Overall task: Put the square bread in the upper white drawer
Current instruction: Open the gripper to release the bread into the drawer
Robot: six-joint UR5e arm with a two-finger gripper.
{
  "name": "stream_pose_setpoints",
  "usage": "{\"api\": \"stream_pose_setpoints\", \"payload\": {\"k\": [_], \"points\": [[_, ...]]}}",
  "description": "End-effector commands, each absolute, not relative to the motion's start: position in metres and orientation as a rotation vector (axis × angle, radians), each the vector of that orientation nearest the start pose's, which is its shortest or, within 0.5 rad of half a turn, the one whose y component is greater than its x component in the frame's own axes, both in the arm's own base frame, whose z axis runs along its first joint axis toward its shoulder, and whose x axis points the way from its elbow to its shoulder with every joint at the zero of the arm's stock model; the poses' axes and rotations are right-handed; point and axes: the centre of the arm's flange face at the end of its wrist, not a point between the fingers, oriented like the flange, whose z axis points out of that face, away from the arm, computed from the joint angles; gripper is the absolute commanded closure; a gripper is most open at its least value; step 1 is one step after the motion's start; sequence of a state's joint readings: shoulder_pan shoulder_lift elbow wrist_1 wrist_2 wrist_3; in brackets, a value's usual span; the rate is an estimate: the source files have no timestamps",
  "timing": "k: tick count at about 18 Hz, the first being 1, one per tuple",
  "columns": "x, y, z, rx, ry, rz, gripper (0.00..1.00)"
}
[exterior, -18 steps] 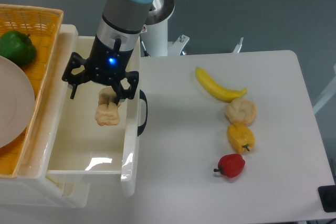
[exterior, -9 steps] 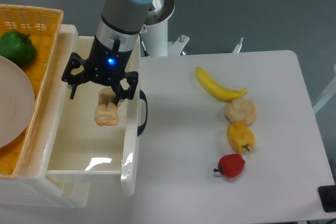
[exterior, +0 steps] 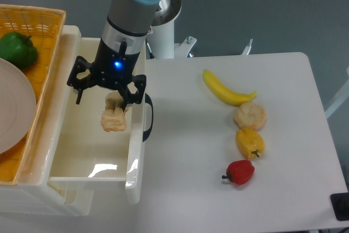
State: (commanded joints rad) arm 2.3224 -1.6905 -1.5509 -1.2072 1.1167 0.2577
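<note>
The gripper point(exterior: 103, 97) is hanging over the drawer point(exterior: 82, 156), its black fingers spread wide apart and gripping nothing. A blue light is glowing on the wrist just above the gripper. The bread point(exterior: 114, 117) is showing just below and between the fingers, inside the drawer's outline and near its right wall; whether it is resting on the drawer floor or touching a finger cannot be told from this view. Its upper lump is sitting partly behind the right finger.

The drawer is standing pulled out to the right, its black handle point(exterior: 148, 118) curving off the right side toward the bench point(exterior: 218, 162). Light is reflecting off the glossy floor near the drawer's lower edge. A smaller white drawer point(exterior: 68, 203) is peeking out beneath it.

To the left, a basket point(exterior: 41, 53) is sitting on top of the drawer unit, holding a green pepper point(exterior: 17, 49) and part of a pale plate point(exterior: 11, 107).

On the bench, well apart from the drawer, a banana point(exterior: 226, 90) is lying at an angle. Just below its lower end a bun point(exterior: 250, 115) is sitting, then a yellow pepper point(exterior: 250, 142) touching or nearly touching the bun, and a red pepper point(exterior: 240, 172) just below that.
</note>
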Motion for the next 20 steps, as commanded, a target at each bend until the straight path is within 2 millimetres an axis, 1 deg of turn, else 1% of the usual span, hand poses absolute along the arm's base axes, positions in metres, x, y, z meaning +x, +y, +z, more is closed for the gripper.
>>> {"api": "stream_pose_setpoints", "payload": {"k": [7, 10, 15, 16, 17, 20], "points": [[-0.266, 0.524, 0.484, -2.612, -0.604, -0.339, 0.01], [-0.272, 0.519, 0.488, -2.602, -0.619, -0.330, 0.00], [-0.270, 0.518, 0.495, -2.594, -0.611, -0.323, 0.00], [-0.265, 0.519, 0.498, -2.594, -0.602, -0.321, 0.00], [-0.262, 0.517, 0.505, -2.586, -0.594, -0.312, 0.00], [-0.257, 0.518, 0.503, -2.591, -0.588, -0.320, 0.00]]}}
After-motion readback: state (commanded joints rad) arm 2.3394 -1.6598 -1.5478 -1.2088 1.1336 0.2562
